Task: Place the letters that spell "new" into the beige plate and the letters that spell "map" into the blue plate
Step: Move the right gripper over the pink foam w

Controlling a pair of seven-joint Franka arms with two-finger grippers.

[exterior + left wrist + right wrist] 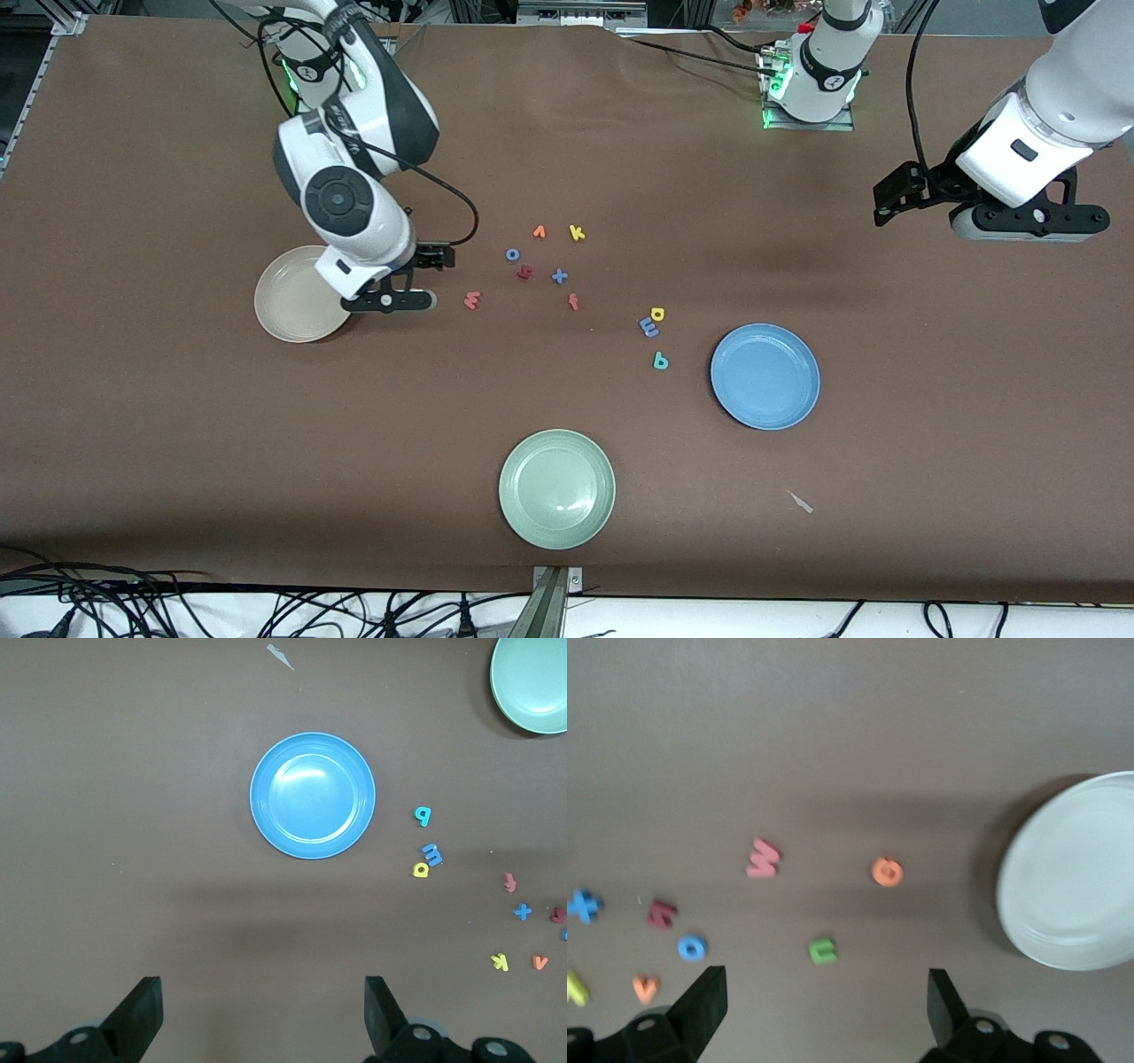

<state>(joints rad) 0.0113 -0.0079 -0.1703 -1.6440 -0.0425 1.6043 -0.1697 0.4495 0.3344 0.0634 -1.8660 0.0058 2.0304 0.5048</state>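
Note:
My right gripper point(390, 299) point(825, 981) hangs open and empty beside the beige plate point(292, 306) point(1076, 877). Below it lie the green n point(823, 950) and orange e point(887, 872), both hidden by the arm in the front view. The salmon w point(471, 300) point(763, 858) lies close by. The yellow a point(657, 314) point(421, 870), blue m point(649, 328) point(432, 853) and teal p point(660, 360) point(423, 815) sit together beside the blue plate point(765, 376) point(312, 795). My left gripper point(1028, 221) point(263, 985) waits open, high over the left arm's end of the table.
Mid-table lie other letters: orange v point(539, 232), yellow k point(577, 233), blue o point(512, 254), a dark red letter point(524, 273), blue x point(559, 276), red f point(573, 302). A pale green plate point(556, 487) sits near the front edge, with a small scrap point(800, 501) beside it.

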